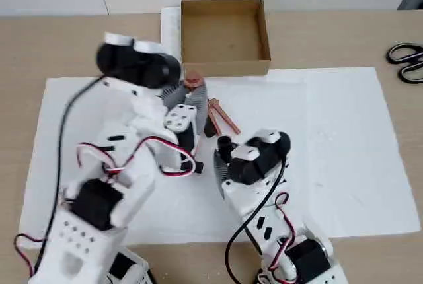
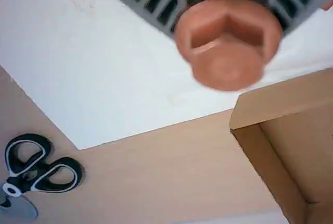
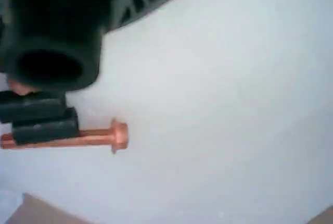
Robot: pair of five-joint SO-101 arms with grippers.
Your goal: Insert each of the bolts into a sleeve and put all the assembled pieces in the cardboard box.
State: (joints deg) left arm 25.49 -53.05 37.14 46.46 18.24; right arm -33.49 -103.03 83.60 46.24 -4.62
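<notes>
In the left claw (image 1: pixel 192 91): a copper bolt (image 2: pixel 227 41), clamped between the grey fingers, with its hex head sticking out past the tips
Left claw's place: over the far part of the white sheet (image 1: pixel 344 139), just before the front wall of the box (image 1: pixel 225 67)
In the right claw (image 1: pixel 223 155): a black sleeve (image 3: pixel 52 41), pinched by its side, its open end clear of the fingers
Right claw's place: over the middle of the sheet, near the left claw but apart from it
Loose bolts (image 1: pixel 223 119): copper, lying flat on the sheet between the two claws; there seem to be two, meeting at one end, though the view is too soft to be sure
Second sleeve (image 3: pixel 44 125): black, down on the sheet, lying along the shaft of a loose bolt whose head pokes out beside it; I cannot tell whether the shaft runs through it
Box: cardboard, open at the top, standing on the table (image 1: pixel 330 39) at the sheet's far edge
Scissors (image 1: pixel 406 59): black-handled, on the bare table, well apart from the box, at the right edge of the high view
</notes>
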